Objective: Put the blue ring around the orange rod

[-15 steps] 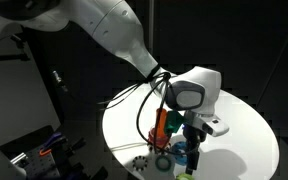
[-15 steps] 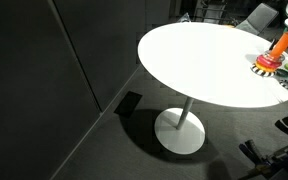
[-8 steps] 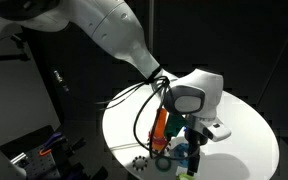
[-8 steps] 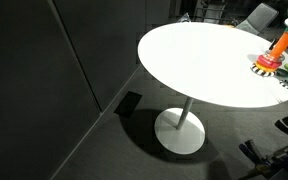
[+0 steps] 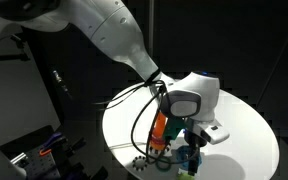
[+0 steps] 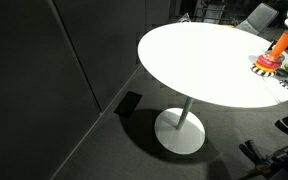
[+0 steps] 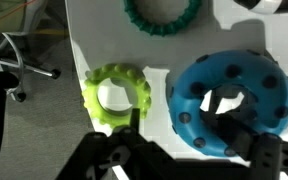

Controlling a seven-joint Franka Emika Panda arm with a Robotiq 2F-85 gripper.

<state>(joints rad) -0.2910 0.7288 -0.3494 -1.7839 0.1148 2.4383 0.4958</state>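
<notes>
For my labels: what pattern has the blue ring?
Dark dots over the blue ring; wrist view shows best.

1. Blue ring (image 7: 189,95), pitted with dark holes, lies flat on the white desk (image 7: 212,45).
2. Lime-green ring (image 7: 92,95) lies just beside it; a dark teal toothed ring (image 7: 144,18) is at the top edge.
3. Fingers (image 7: 134,125) stand apart, straddling one wall of the blue ring; contact is unclear.
4. Office chair (image 7: 19,70) stands on the floor beyond the desk edge.

You're in what looks like a lab or office: a round white worktop (image 6: 194,60) on a pedestal (image 6: 179,128), black wall panels (image 6: 44,70), grey carpet (image 6: 84,150), and a wheeled office chair (image 7: 14,72).
</notes>
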